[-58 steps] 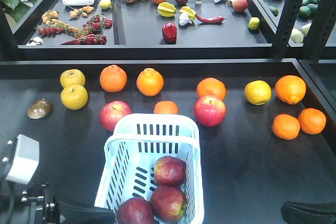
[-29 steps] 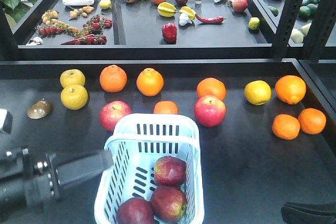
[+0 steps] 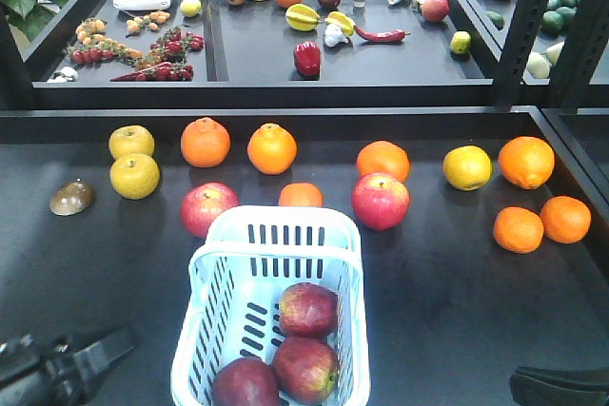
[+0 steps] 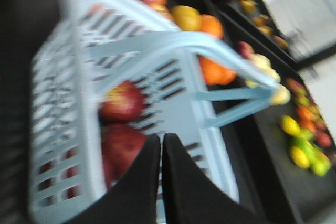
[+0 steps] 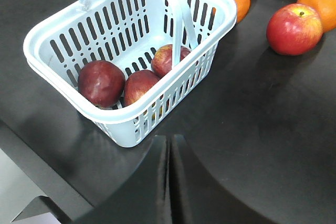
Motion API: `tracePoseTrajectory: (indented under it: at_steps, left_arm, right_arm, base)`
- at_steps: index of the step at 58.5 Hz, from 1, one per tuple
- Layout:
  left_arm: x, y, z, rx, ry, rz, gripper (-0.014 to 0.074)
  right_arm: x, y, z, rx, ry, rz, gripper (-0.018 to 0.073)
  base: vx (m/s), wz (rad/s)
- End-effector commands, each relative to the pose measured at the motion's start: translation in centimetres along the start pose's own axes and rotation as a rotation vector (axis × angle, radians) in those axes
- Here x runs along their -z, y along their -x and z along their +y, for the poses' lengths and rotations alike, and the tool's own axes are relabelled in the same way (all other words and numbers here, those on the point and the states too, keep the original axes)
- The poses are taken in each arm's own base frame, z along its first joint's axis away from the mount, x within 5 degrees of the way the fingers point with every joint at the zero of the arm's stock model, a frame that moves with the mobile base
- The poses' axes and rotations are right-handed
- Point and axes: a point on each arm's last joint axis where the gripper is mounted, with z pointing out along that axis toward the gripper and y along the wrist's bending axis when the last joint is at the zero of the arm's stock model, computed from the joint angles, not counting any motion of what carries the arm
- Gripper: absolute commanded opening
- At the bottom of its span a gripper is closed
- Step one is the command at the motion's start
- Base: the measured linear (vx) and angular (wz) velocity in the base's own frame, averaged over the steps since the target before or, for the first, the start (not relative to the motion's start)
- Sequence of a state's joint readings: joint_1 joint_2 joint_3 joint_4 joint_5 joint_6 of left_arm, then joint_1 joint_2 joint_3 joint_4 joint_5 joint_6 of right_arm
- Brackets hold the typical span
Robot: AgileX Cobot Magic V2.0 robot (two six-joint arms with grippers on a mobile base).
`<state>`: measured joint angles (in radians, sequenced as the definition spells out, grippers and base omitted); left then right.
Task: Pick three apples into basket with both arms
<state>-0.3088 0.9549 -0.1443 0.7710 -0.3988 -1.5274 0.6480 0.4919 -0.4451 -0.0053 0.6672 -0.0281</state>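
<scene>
The pale blue basket (image 3: pixel 284 215) stands at the table's front middle, its handle lying across the top. Three dark red apples lie inside it (image 3: pixel 307 309) (image 3: pixel 306 368) (image 3: pixel 245 382). All three also show in the right wrist view (image 5: pixel 101 82) (image 5: pixel 140 85) (image 5: pixel 168 59). My left arm (image 3: pixel 57 368) is low at the bottom left, apart from the basket. The left gripper (image 4: pixel 161 137) is shut and empty, with the basket's handle (image 4: pixel 173 43) beyond it in a blurred view. My right gripper (image 5: pixel 169 139) is shut and empty, well to the right of the basket.
Two brighter red apples (image 3: pixel 208 208) (image 3: pixel 381 201) sit just behind the basket, with an orange (image 3: pixel 301 195) between them. More oranges (image 3: pixel 525 161), yellow fruits (image 3: pixel 134 175) and a brown object (image 3: pixel 72 197) lie across the table. A raised shelf (image 3: pixel 285 92) with mixed produce runs along the back.
Half a second ago the left arm reached across to the basket's left side. It has since drawn back and down into the bottom left corner. The basket and apples have not moved.
</scene>
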Motion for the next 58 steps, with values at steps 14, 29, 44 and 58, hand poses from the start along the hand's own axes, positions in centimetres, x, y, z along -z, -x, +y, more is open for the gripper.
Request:
tracePoseTrajectory:
  at_steps: [14, 29, 44, 58]
  left_arm:
    - [2.2, -1.1, 2.7, -0.096, 0.074, -0.192, -0.0006]
    - [4.4, -0.4, 1.6, -0.539, 0.057, -0.339, -0.0006]
    - [8.2, -0.4, 1.1, -0.712, 0.067, -0.549, -0.0006]
    - [10.8, -0.6, 0.8, -0.799, 0.052, -0.759, -0.0006]
  right_arm:
    - [0.4, 1.3, -0.1, 0.013, -0.008, -0.083, -0.0005]
    - [0.4, 1.3, -0.1, 0.013, -0.008, -0.083, -0.0005]
    - [0.4, 1.3, -0.1, 0.013, -0.008, -0.083, -0.0005]
    - [0.4, 1.3, -0.1, 0.013, -0.008, -0.083, -0.0005]
  base:
    - [0.0, 0.0]
    - [0.0, 0.0]
    - [0.0, 0.0]
    - [0.0, 0.0]
